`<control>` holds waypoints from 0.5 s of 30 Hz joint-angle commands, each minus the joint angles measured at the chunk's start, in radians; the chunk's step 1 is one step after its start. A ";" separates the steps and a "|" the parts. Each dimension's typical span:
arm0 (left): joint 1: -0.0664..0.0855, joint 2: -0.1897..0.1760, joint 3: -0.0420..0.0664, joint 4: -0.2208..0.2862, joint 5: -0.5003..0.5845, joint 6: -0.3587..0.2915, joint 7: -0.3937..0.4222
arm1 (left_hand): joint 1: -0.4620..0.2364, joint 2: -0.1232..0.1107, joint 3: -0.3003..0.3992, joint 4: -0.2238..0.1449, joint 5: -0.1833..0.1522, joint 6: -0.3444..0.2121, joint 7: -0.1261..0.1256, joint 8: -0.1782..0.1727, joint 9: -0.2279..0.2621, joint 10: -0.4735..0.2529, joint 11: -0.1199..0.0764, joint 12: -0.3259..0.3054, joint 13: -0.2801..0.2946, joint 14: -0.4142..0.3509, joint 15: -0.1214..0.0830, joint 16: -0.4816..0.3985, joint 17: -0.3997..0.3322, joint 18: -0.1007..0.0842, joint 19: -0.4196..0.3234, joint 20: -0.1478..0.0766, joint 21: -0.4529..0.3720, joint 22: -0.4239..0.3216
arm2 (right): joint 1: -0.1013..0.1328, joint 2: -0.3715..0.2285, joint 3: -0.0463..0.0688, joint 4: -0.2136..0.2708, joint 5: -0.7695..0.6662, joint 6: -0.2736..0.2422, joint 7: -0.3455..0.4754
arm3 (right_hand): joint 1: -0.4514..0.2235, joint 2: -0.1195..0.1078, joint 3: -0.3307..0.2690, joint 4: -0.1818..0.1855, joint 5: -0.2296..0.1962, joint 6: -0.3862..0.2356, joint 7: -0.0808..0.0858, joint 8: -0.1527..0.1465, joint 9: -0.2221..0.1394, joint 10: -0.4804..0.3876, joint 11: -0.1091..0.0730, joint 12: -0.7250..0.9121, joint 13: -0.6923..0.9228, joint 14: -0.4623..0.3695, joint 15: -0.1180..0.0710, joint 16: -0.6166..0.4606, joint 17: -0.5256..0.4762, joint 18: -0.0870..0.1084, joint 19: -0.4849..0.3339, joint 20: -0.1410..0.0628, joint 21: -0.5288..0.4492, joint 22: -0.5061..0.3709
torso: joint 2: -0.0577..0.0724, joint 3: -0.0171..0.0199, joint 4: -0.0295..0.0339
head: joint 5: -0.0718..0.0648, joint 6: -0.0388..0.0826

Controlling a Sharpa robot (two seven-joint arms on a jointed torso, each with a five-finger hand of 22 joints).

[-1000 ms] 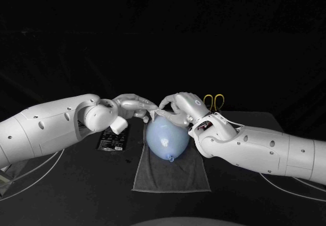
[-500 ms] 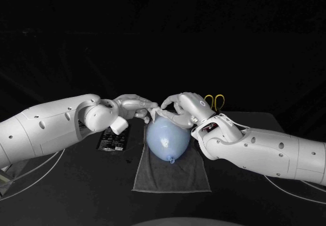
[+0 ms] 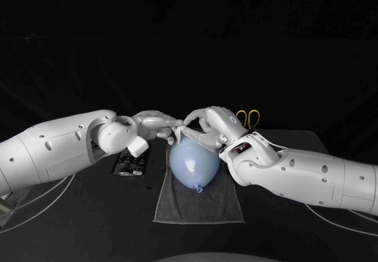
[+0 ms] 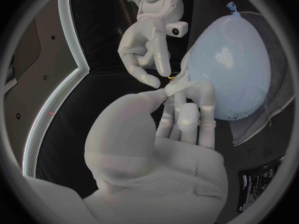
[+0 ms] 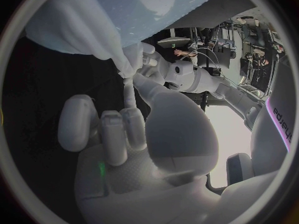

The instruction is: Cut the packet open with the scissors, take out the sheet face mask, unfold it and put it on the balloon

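Observation:
A pale blue balloon lies on a grey towel, its knot towards me. The thin whitish sheet mask drapes over the balloon's far end. My left hand and right hand meet there, each pinching the mask's edge between thumb and finger. The left wrist view shows my left hand beside the balloon, with the right hand opposite. In the right wrist view my right hand holds the sheet up against the balloon. The black packet lies left of the towel.
Scissors with yellow handles lie at the back, behind my right wrist. The towel's near half is bare. The packet lies flat beside the towel.
My right arm has risen slightly and the balloon has barely moved. Both hands keep their pinch on the mask.

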 commanded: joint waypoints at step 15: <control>0.002 0.004 0.001 0.016 0.060 -0.016 0.017 | -0.009 0.009 0.012 0.000 0.004 0.034 -0.012 -0.001 -0.004 0.020 -0.005 -0.003 -0.004 0.028 -0.006 0.004 0.032 0.015 0.016 -0.003 0.003 0.001 | 0.000 0.037 0.001 -0.045 -0.063 0.034 -0.073 | -0.004 -0.003 -0.010 0.003 0.000 0.004 -0.003 0.003 0.000 0.013 0.005 -0.001 0.159 0.106 0.006 0.003 0.263 0.004 -0.002 0.001 0.000 0.165 | 0.001 -0.0007 0.0001 | 0.002 -0.001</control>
